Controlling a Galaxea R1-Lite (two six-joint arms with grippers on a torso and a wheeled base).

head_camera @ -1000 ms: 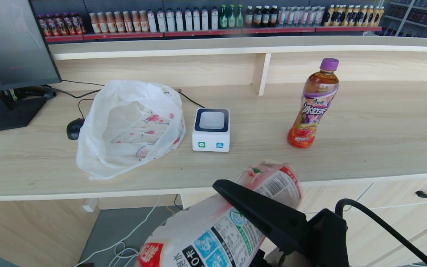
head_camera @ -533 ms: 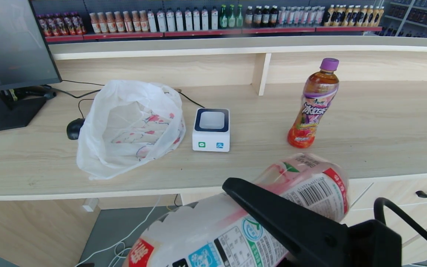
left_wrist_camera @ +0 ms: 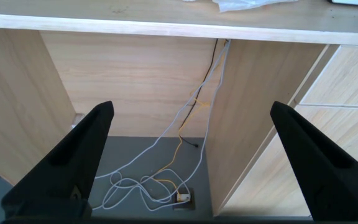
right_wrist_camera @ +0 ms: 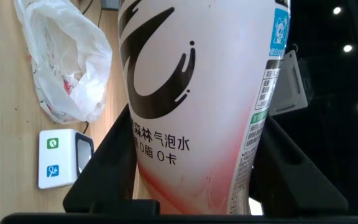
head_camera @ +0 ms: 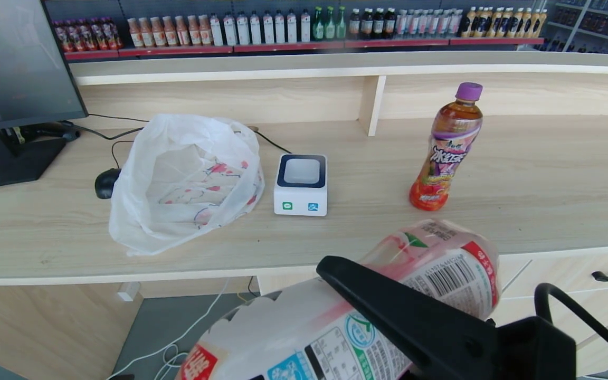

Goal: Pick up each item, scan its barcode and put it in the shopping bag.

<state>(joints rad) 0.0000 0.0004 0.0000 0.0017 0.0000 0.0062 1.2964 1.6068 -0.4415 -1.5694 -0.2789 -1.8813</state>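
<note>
**While the right tool (right_wrist_camera: 197,143) grips a sparkling-water bottle (head_camera: 304,327), the scanner (head_camera: 301,183) sits forward-left of it**

Since the left tool (left_wrist_camera: 191,112) hangs wide open and empty below the surface (head_camera: 547,174), the right arm is nearer. On the surface: one shopping bag (head_camera: 188,179), one scanner just beside it, one upright tea bottle (head_camera: 446,148). The sparkling-water bottle lies slanted, barcode upward, so it likely needs turning toward the scanner's window.

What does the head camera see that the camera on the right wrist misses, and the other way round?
Head camera's own: the upright tea bottle, the monitor, the mouse, and the barcode on the held bottle. Right wrist camera's own: the black swirl on that bottle's other side. Shared: the shopping bag, the white scanner, and the held bottle clamped in the right hand.
</note>
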